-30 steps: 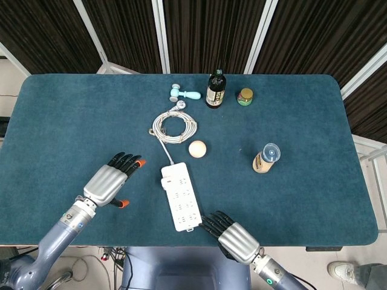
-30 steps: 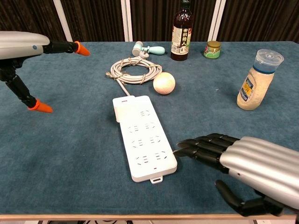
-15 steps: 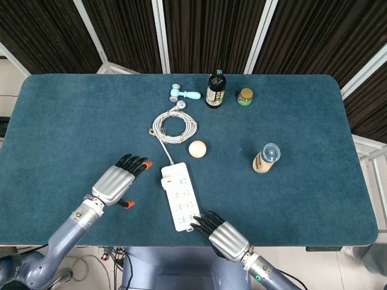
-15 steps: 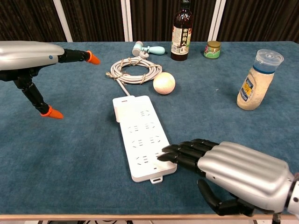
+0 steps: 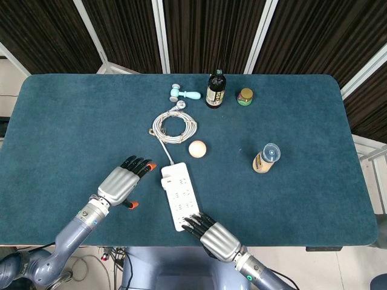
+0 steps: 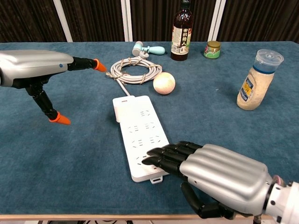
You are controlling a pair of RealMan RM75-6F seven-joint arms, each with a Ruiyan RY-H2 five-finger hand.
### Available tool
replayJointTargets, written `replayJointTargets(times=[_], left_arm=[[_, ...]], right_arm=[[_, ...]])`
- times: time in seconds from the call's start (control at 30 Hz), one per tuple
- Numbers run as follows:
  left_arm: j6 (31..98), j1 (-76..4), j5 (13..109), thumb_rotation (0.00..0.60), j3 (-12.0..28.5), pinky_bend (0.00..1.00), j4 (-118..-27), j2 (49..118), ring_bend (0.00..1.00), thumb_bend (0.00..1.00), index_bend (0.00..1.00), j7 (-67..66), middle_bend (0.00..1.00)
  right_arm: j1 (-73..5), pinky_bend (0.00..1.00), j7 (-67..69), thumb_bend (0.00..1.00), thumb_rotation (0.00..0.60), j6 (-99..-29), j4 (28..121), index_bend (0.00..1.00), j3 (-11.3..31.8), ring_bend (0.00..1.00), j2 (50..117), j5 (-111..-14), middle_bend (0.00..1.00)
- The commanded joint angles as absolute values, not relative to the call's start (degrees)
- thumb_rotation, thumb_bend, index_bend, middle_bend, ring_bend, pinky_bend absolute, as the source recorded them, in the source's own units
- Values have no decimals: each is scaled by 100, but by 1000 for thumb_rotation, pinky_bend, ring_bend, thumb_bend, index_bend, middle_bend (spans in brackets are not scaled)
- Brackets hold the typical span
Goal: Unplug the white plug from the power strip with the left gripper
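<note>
Chest view shows my right robot hand lying flat on the near end of the power strip, dark fingers stretched out over its near sockets, gripping nothing. My left robot hand hovers left of the strip, fingers spread, orange tips apart, holding nothing. The white plug sits in the strip's far left corner, and the strip's cord runs to the white cable coil farther back. A pale ball rests just right of the coil. On the far side stand a dark bottle with a label in Chinese characters I cannot read, a small gold-lidded jar and a teal-handled tool. On the right stands a seasoning shaker; its label print is too small to read. All sit on the blue table.
</note>
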State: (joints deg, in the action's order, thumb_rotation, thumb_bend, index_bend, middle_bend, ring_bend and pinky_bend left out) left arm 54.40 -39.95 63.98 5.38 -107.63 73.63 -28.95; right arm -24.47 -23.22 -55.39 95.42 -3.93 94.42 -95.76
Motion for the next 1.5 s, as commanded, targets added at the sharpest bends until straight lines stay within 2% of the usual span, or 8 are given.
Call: replayJointTargets(times=[0.03,0.37,0.9,1.07,1.27,1.5], left_arm=[[5450,-4006,6400,600,521,51,-10741,7375,0,15,64,-2877,8],[5448,-4093,6387,600,495,51,-10672,7431,0,15,73,-2821,15],[5487,-4346,6034,600,485,75,-10509,7895,0,24,98,-3215,54],[5607,-4442,5805,600,517,90,-10492,8108,4,29,112,-3468,78],[5877,-4551,5472,600,543,125,-10429,8421,44,56,153,-3925,152],[6484,-4659,4986,600,704,125,-10366,8943,51,106,206,-4542,200]], right_arm=[[-2465,97,-2350,934,600,-5534,9483,53,-399,40,9520,-9527,53],[-2508,97,-2577,935,600,-5498,9343,53,-384,40,9841,-9321,53],[-2538,97,-2833,935,600,-5477,9363,71,-483,44,9895,-9108,60],[-2533,97,-2875,935,600,-5495,9396,82,-504,44,9887,-9030,61],[-2523,97,-2868,935,600,-5526,9408,92,-560,45,9881,-9000,65],[-2533,97,-2842,935,600,-5568,9417,94,-604,46,9865,-9015,65]])
